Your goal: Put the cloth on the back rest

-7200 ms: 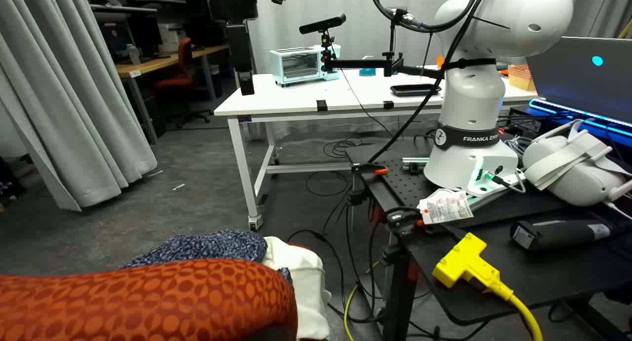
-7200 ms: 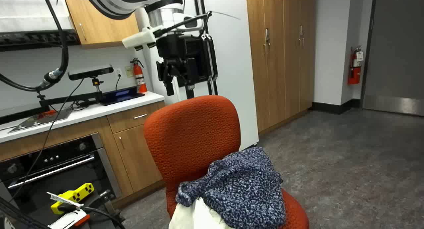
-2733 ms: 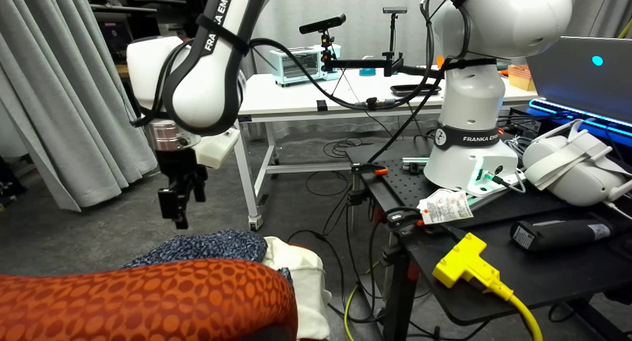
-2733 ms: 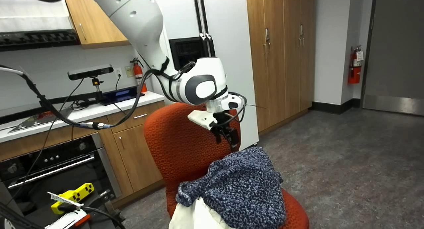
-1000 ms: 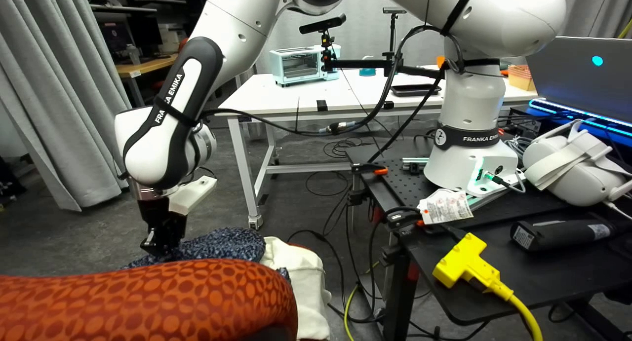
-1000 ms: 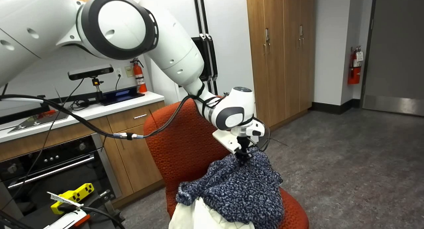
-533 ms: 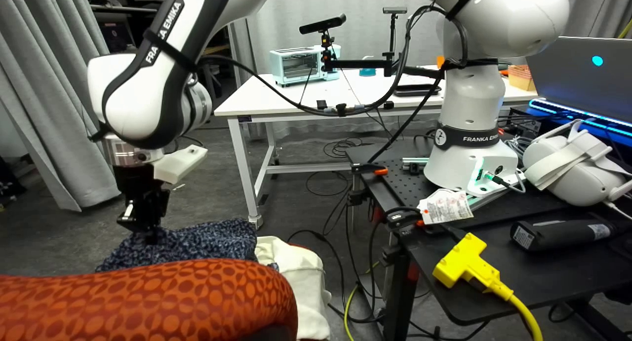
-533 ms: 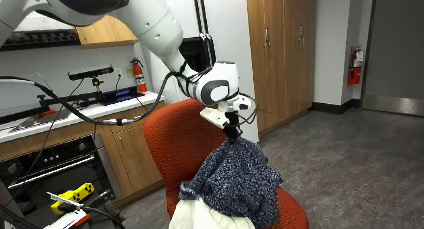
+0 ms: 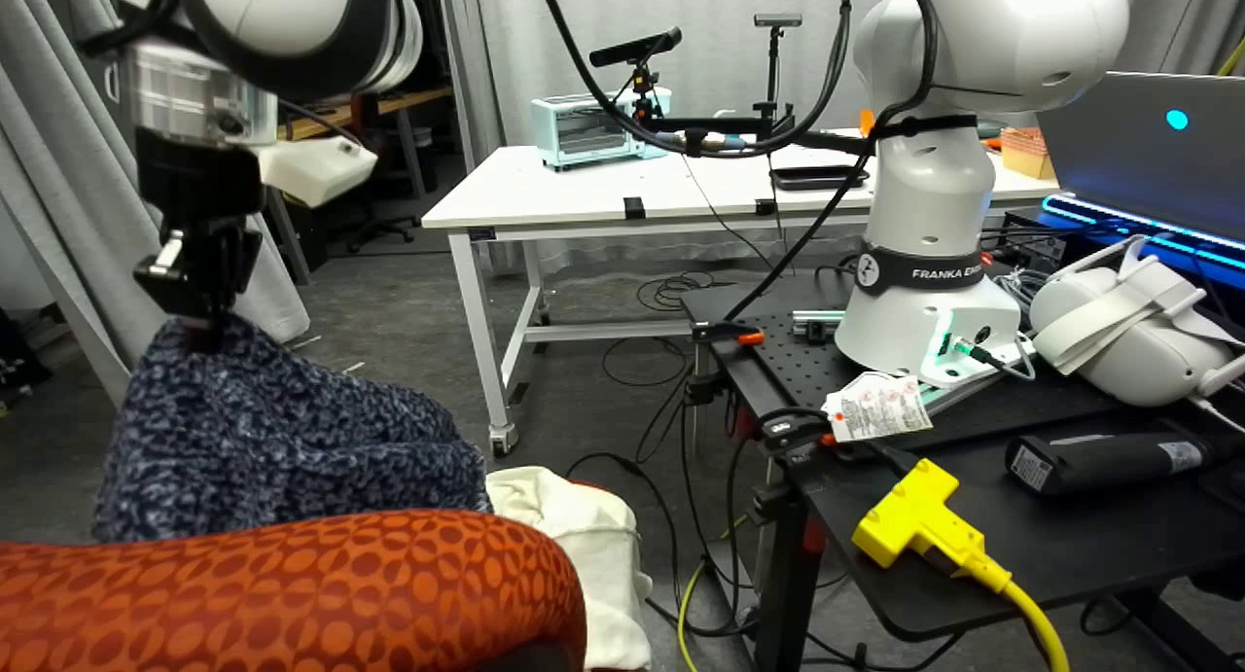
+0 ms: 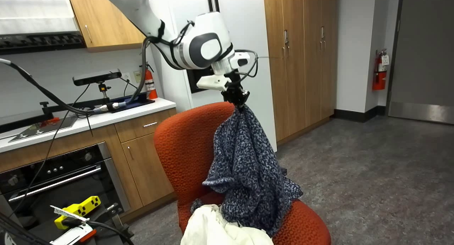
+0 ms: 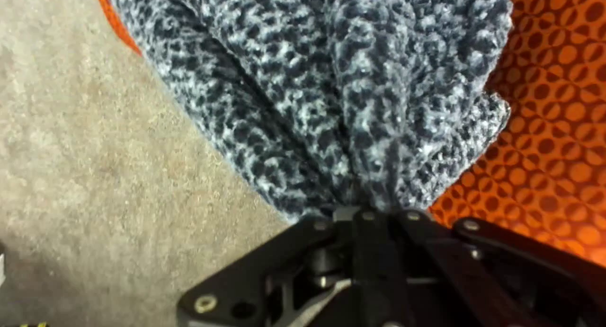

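My gripper (image 10: 240,105) is shut on a pinched top of the dark navy flecked cloth (image 10: 248,163). From there the fabric hangs in long folds, its lower part resting on the chair seat and on a cream-white cloth. The orange-red back rest (image 10: 188,145) stands right behind it, and the gripper is about level with its top edge. In the wrist view the cloth (image 11: 303,81) fans out from the jaws, with patterned orange upholstery (image 11: 558,128) to one side. An exterior view shows the gripper (image 9: 204,327) beyond the back rest (image 9: 389,584), whose body hides the cloth's lower end.
Cream-white fabric (image 10: 220,227) lies on the orange seat (image 10: 305,227). A black table (image 9: 973,575) beside the chair carries a yellow power block (image 9: 919,516) and the arm's base. Farther off are a white table (image 9: 584,191) and a kitchen counter (image 10: 142,108).
The gripper went down into the cloth and shut on it, then rose with it. The cloth has turned from a low heap into a tall hanging drape, exposing more of the cream-white fabric.
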Robot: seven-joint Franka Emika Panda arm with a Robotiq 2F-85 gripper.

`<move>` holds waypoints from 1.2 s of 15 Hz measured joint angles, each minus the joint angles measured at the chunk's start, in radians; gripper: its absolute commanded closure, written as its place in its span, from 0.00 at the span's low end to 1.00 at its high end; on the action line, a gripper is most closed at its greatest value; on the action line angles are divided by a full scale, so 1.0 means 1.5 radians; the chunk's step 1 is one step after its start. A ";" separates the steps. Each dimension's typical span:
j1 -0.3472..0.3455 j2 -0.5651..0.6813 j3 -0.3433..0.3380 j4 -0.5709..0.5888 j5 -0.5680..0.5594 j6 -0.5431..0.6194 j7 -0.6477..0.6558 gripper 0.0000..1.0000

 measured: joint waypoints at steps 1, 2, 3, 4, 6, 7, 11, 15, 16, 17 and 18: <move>0.009 -0.030 -0.005 -0.008 -0.019 0.000 0.001 0.99; 0.017 -0.059 -0.008 -0.013 -0.042 0.000 0.003 0.99; 0.025 -0.085 -0.011 -0.016 -0.065 -0.001 0.005 0.99; 0.032 -0.111 -0.011 -0.016 -0.085 -0.002 0.006 0.99; 0.048 -0.158 -0.009 -0.012 -0.125 -0.010 0.008 0.99; 0.056 -0.181 -0.007 -0.007 -0.147 -0.021 0.013 0.99; 0.079 -0.250 0.016 0.043 -0.238 -0.091 0.050 0.99; 0.093 -0.286 0.063 0.116 -0.305 -0.174 0.073 0.99; 0.097 -0.286 0.075 0.134 -0.313 -0.191 0.073 0.99; 0.102 -0.283 0.087 0.150 -0.319 -0.205 0.073 0.99; 0.107 -0.277 0.098 0.163 -0.323 -0.214 0.073 0.99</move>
